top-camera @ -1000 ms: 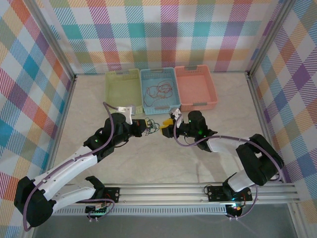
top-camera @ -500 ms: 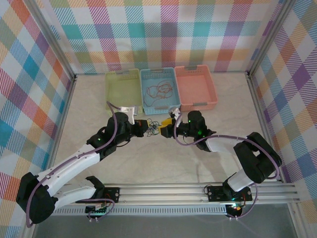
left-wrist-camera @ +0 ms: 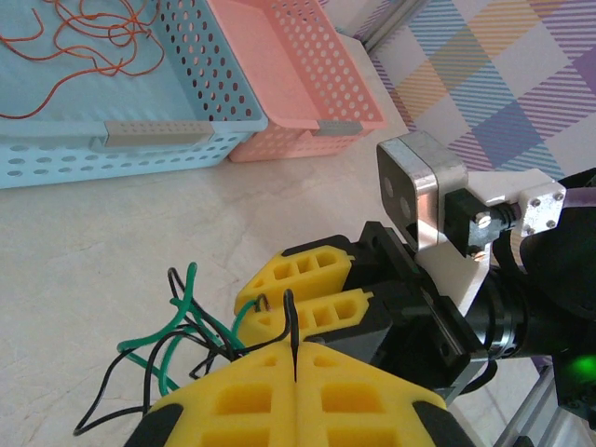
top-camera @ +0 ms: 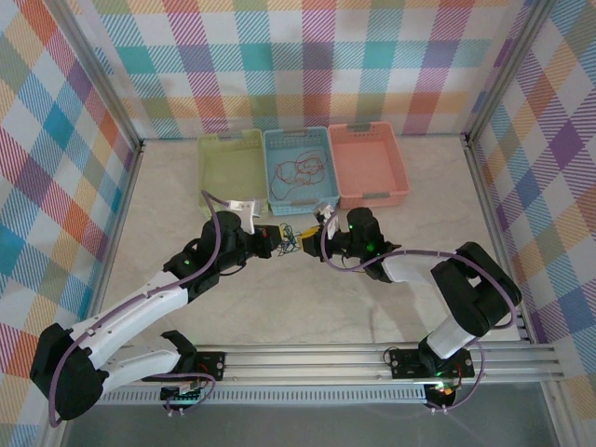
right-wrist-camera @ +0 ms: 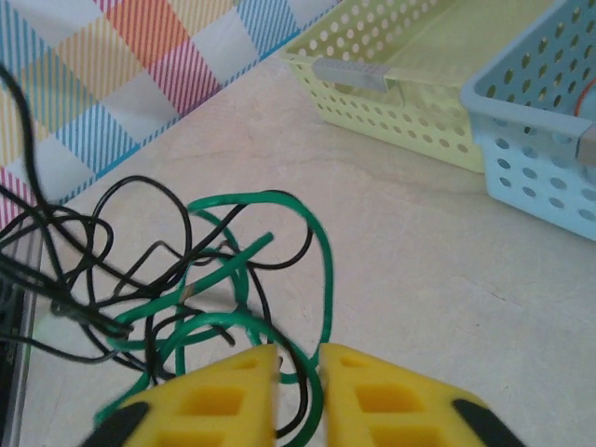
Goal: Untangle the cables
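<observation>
Cables [top-camera: 290,234]: thin, glossy black and green loops, tangled just in front of blue perforated basket [top-camera: 304,204].
Left gripper [left-wrist-camera: 293,358]: yellow pads pinched on a black strand.
Right gripper [right-wrist-camera: 298,363]: now nearer the tangle, narrowed to a slit around a green strand; grip unclear.

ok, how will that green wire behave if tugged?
Probably springy, not limp: the green wire holds rounded loops and a straight free end. Likely light, thin as it is. A tug would probably drag the black wires looped through it, one pinched in the left gripper.
</observation>
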